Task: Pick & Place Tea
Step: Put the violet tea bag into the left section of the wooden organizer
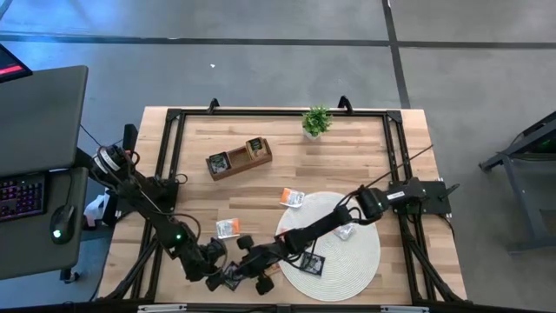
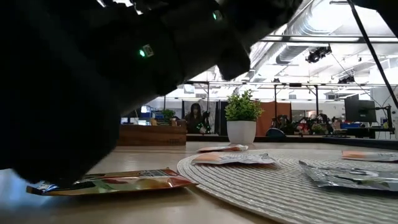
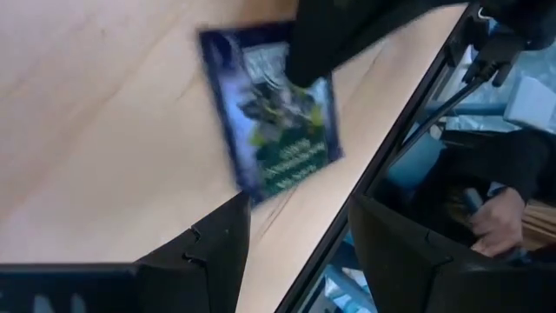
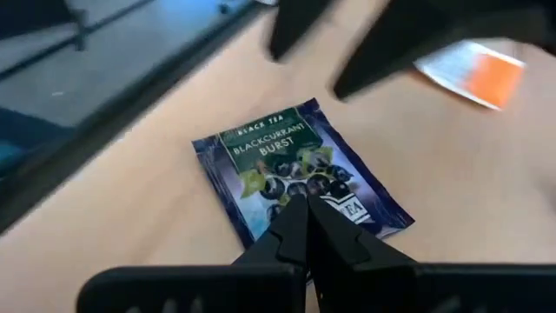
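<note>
Two dark robot arms meet at the near edge of a wooden tabletop [image 1: 261, 187]. The right hand [image 4: 306, 209] has its two fingers pressed fully together, their tips at a dark blue blackcurrant tea sachet [image 4: 300, 174]. Whether the sachet is actually pinched or only touched cannot be told. The left hand [image 3: 300, 235] hangs just beside it with its fingers partly open and nothing between them, the same sachet just ahead of its fingertips.

Progress looks early. A long wooden compartment tray [image 1: 238, 159] sits well away from both hands, towards the far side, and seems to hold something dark in two of its sections, too small to identify. Most sachets are still loose: a white-and-orange one [image 1: 228, 228] lies near the left hand, another [image 1: 292, 198] rests at the rim of a round woven mat [image 1: 365, 261], and at least two more lie on the mat beneath the right arm. A small potted plant [image 1: 316, 121] stands at the far edge. Judging by this, most of the picking and placing remains.
</note>
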You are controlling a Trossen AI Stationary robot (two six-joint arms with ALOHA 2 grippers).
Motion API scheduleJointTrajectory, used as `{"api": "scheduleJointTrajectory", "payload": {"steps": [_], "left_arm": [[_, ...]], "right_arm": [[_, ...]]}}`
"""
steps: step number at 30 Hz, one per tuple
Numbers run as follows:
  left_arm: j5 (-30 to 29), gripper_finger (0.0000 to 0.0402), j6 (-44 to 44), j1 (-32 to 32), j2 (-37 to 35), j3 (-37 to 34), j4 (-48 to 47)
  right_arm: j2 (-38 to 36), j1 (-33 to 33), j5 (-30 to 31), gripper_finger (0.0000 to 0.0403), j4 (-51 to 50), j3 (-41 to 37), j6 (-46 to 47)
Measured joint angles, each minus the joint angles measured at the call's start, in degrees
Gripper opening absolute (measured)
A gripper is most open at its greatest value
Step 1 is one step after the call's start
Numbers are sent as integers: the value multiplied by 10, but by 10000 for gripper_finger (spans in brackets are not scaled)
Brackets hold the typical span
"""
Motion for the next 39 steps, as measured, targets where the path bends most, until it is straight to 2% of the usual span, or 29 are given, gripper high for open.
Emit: {"api": "scheduleJointTrajectory", "payload": {"steps": [4,9,14,18,23,28,34,39], "left_arm": [[-15,193,-3,1,0,0,-1],[-68,193,-65,1,0,0,-5],[-151,193,-97,2,0,0,-20],[-198,193,-162,2,0,0,-81],[-195,193,-234,2,-1,1,-166],[-215,193,-240,2,-1,1,-171],[-265,193,-240,9,0,0,-176],[-216,193,-224,34,0,-1,-177]], "right_arm": [[-20,-3,105,0,-86,1,-6],[-40,-14,178,0,-167,0,51],[-46,-23,178,0,-191,0,124],[-47,-26,167,0,-198,0,178],[-47,-26,164,0,-200,-1,220],[-45,-26,169,0,-162,-2,232],[-43,-28,133,0,-123,-3,232],[-43,-27,132,0,-119,-7,220]]}}
